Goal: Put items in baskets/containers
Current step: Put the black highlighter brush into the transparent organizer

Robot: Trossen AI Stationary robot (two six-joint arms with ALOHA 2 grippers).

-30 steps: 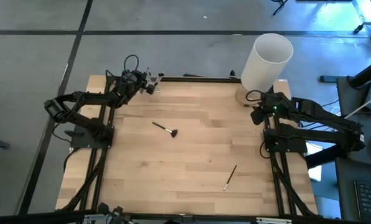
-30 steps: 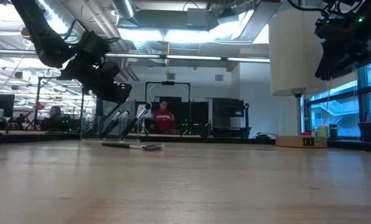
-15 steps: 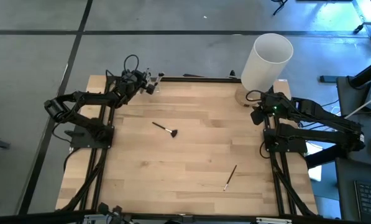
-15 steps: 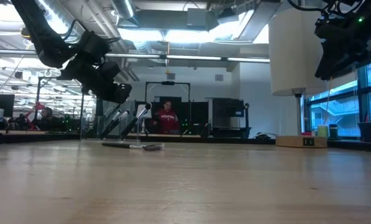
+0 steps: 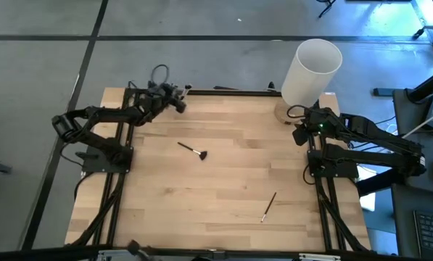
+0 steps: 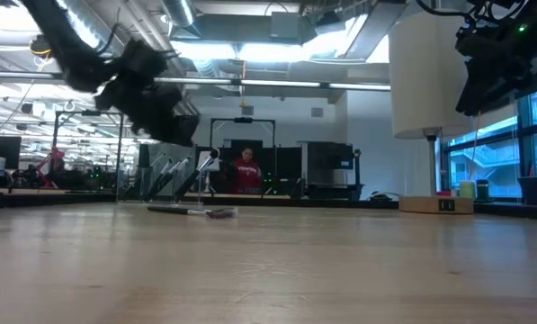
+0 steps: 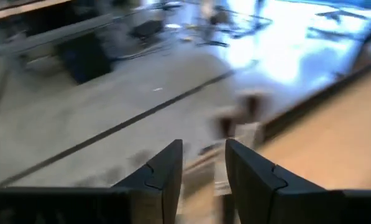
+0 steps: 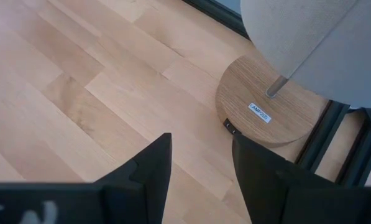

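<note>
The counter (image 5: 223, 181) carries two brushes: one (image 5: 193, 151) mid-counter, one (image 5: 268, 206) toward the near right. The left gripper (image 5: 177, 101), jaws parted and empty, hangs at the far-left corner; clear cups there risk being knocked. Right gripper (image 5: 300, 134) waits open

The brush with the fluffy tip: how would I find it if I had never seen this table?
Start at the tall white cylinder on the wooden table's far right corner and look left to the middle. The fluffy brush lies there alone, on bare wood. Its short dark handle ends in a wide flared tuft, unlike the other brush, slim and mostly dark, near the right front.
</note>
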